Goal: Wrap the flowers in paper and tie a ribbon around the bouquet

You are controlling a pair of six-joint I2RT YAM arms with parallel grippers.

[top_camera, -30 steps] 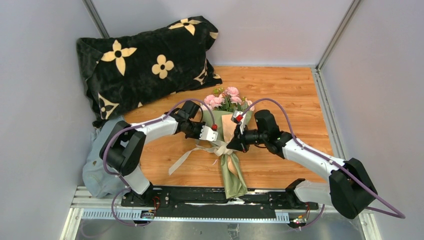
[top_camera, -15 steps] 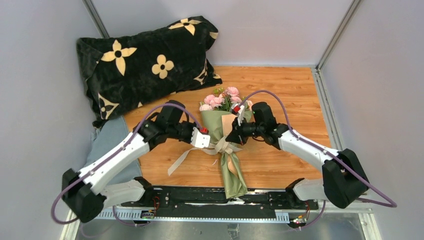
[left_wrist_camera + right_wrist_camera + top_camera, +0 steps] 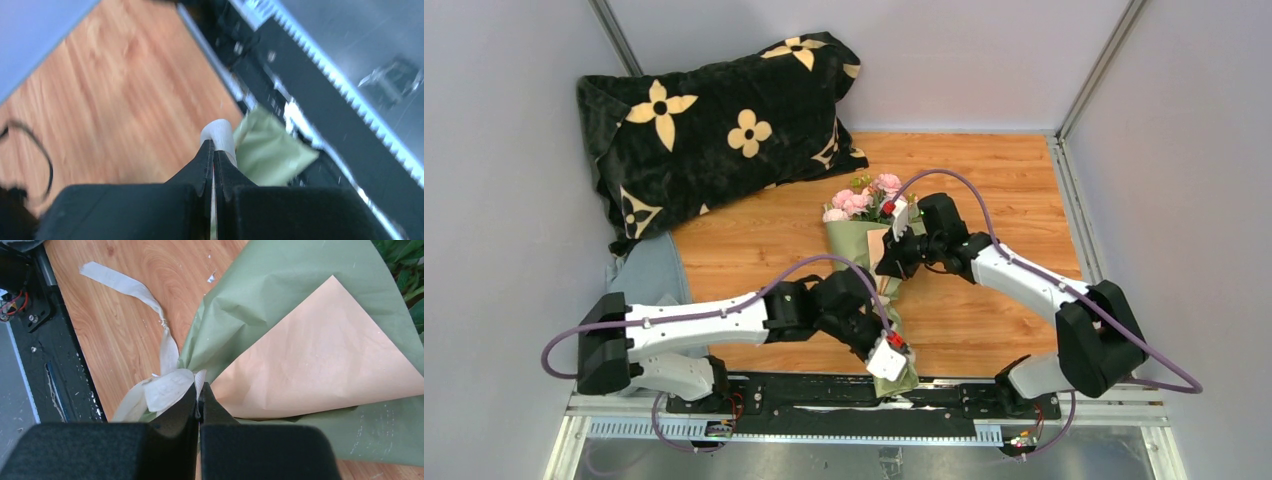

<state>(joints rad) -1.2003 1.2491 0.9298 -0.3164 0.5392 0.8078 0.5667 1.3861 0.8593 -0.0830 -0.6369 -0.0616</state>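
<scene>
- Left gripper [image 3: 214, 149] clenched on a loop of ribbon [image 3: 220, 131], raised over the bouquet [image 3: 854, 240] tail
- Right gripper [image 3: 198, 391] pinching the ribbon's bunched loops against the paper [image 3: 280, 290]
- Bouquet lies on the surface [image 3: 984, 180], flowers [image 3: 864, 198] pointing away
</scene>
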